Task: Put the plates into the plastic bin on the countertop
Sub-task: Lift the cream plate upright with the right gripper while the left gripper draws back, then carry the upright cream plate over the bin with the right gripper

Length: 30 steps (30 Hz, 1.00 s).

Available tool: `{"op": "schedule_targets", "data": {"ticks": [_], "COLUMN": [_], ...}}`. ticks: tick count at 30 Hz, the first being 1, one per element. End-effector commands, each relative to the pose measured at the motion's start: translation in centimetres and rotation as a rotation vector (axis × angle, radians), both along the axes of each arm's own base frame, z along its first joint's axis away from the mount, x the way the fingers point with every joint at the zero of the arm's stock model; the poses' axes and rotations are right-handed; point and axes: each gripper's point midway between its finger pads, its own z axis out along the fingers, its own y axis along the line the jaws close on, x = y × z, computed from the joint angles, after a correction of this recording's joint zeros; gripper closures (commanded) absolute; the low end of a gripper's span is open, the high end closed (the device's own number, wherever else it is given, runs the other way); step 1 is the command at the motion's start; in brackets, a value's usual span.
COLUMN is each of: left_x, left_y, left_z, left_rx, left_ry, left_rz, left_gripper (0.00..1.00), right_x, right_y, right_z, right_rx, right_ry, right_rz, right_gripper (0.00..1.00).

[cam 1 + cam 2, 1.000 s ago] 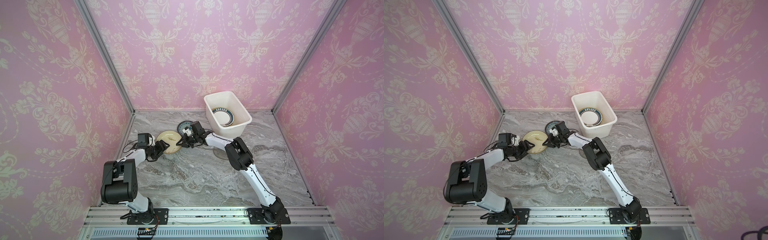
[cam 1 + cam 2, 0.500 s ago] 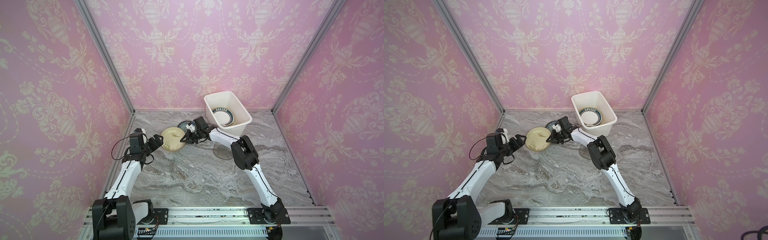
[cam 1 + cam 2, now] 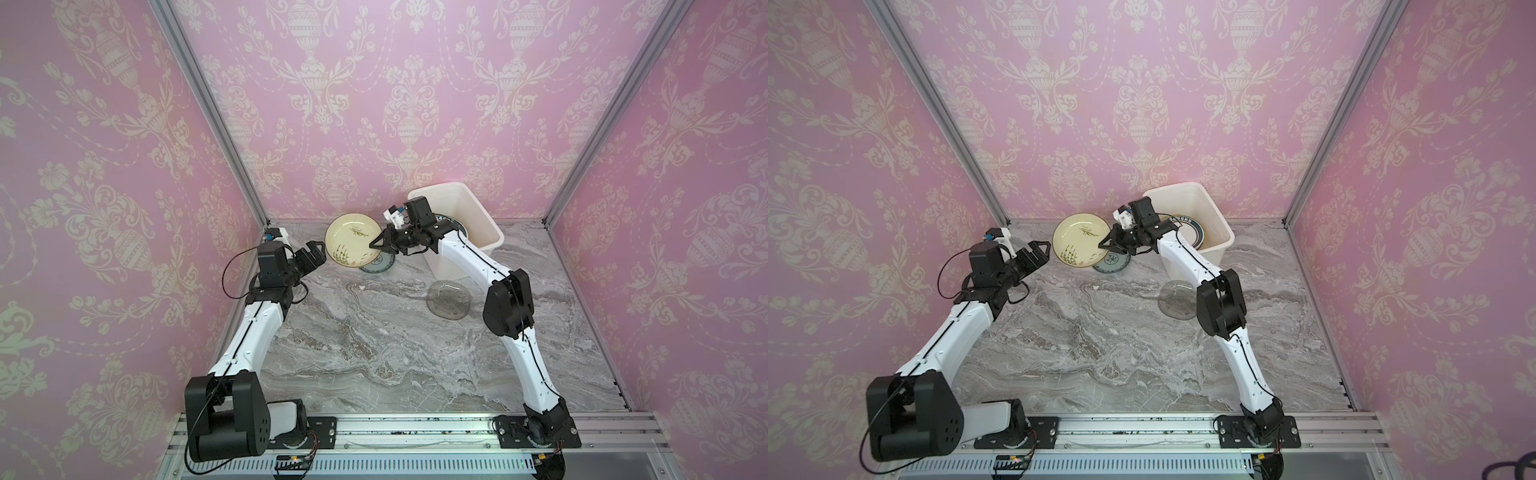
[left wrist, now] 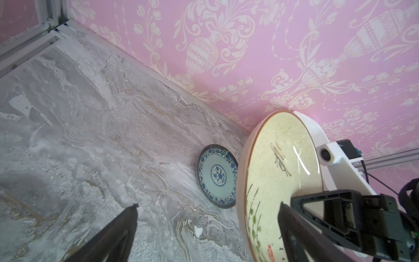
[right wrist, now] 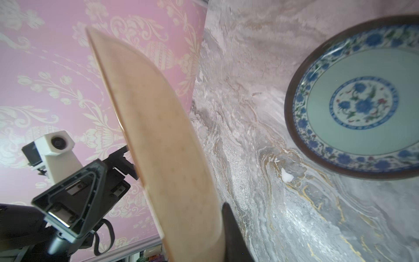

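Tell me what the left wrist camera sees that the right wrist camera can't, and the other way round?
Only the left wrist view shows the painted face of the cream plate, green stalks and all, and the right gripper from outside, shut on its rim. Only the right wrist view shows that plate's plain back and the left gripper from outside, open. Both show the blue plate lying flat on the countertop, and the pink wall.

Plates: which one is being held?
The cream plate with green plant drawing, tilted, clamped by the right gripper. The blue-patterned plate and clear glass plate lie on the countertop; a dark-rimmed plate lies in the bin.
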Motion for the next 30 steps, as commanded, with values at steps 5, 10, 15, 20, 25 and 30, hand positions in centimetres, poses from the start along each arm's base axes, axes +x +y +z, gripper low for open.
{"op": "schedule_targets", "data": {"ticks": [5, 10, 15, 20, 25, 30], "left_x": [5.1, 7.8, 9.3, 9.9, 10.7, 11.4], "left_y": [-3.8, -7.3, -11.6, -15.4, -18.5, -21.0], "left_z": [7.0, 8.5, 8.5, 7.9, 7.5, 7.2], "left_rx": [0.061, 0.045, 0.038, 0.011, -0.019, -0.021], "left_ry": [-0.256, -0.308, -0.327, -0.342, -0.357, -0.369], "left_rz": [-0.116, -0.212, -0.338, -0.441, -0.514, -0.585], "left_gripper": [0.01, 0.01, 0.01, 0.01, 0.01, 0.01], "right_x": [3.9, 5.8, 6.9, 7.7, 8.4, 8.8], "right_y": [-5.5, -9.1, -13.4, -17.0, -19.9, -22.6], "right_z": [10.7, 13.0, 13.4, 13.1, 12.8, 12.0], "right_rx": [0.125, 0.145, 0.119, 0.113, 0.137, 0.136], "right_ry": [-0.183, -0.2, -0.2, -0.18, -0.158, -0.127], "right_rz": [-0.14, -0.262, -0.412, -0.531, -0.626, -0.712], "right_gripper": [0.98, 0.99, 0.98, 0.98, 0.99, 1.0]}}
